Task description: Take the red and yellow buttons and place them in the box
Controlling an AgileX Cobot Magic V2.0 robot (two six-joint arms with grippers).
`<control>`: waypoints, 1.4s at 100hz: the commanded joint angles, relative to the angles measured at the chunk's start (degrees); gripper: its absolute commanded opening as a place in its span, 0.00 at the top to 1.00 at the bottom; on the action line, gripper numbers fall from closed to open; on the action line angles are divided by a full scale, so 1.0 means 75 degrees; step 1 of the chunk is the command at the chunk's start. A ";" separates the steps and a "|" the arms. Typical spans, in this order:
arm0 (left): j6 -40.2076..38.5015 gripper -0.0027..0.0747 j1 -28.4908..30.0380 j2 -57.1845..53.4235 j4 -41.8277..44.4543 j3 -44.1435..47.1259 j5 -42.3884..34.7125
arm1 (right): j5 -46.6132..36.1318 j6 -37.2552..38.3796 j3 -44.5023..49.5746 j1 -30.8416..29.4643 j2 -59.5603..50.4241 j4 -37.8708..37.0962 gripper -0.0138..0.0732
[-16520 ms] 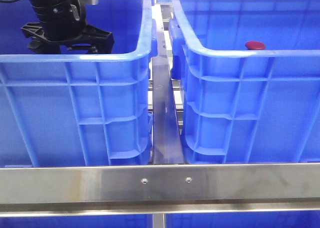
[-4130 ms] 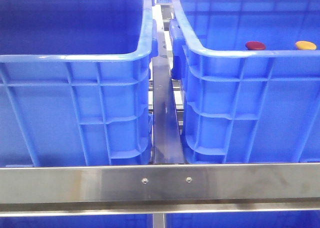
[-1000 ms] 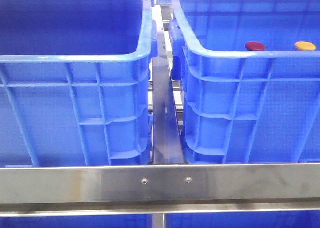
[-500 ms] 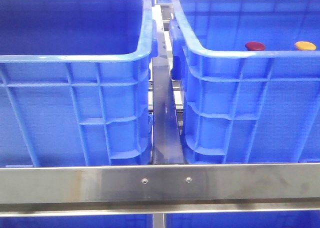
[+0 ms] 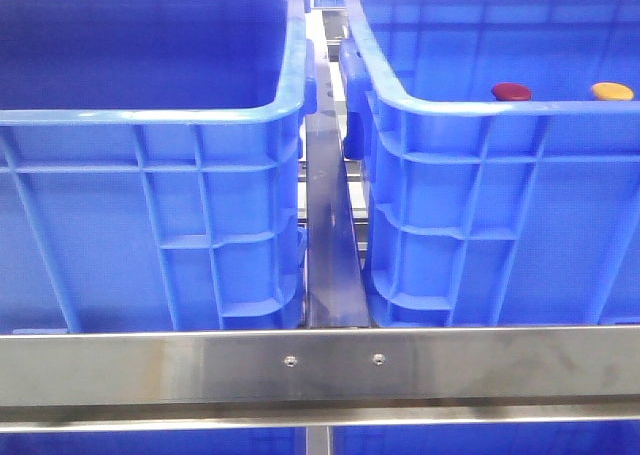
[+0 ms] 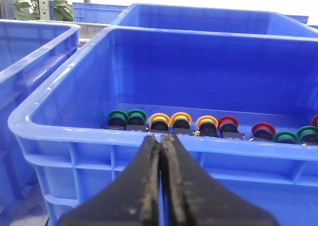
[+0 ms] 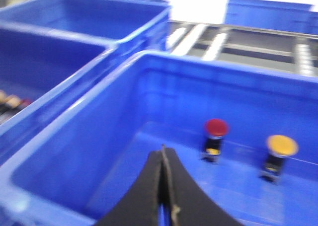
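Note:
A dark red button [image 5: 511, 92] and an orange-yellow button [image 5: 611, 91] stand inside the right-hand blue box [image 5: 450, 105]; only their caps show over its rim. In the right wrist view the red button [image 7: 216, 128] and the yellow button [image 7: 281, 145] stand upright on the floor of the box [image 7: 164, 94], apart from each other. My right gripper [image 7: 163, 149] hangs over the box's near side, shut and holding nothing. My left gripper [image 6: 161, 136] is shut and empty, just outside the rim of another blue crate [image 6: 69, 134]. Neither gripper shows in the front view.
The crate in the left wrist view holds a row of several buttons [image 6: 171, 122] in green, yellow and red. A second deep blue crate [image 5: 150, 115] stands left of the box, with a steel rail [image 5: 328, 225] between them and a steel crossbar [image 5: 320, 365] in front. More crates stand behind.
Since 16.5 s ago the black arm has left the left crate and the yellow button has appeared beside the red one. Nothing has moved in the last second.

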 commanded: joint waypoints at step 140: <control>-0.0072 0.99 0.0019 -0.0229 -0.0013 0.0403 -0.0567 | -0.4658 1.3963 0.2525 0.0765 -0.3791 -1.3499 0.92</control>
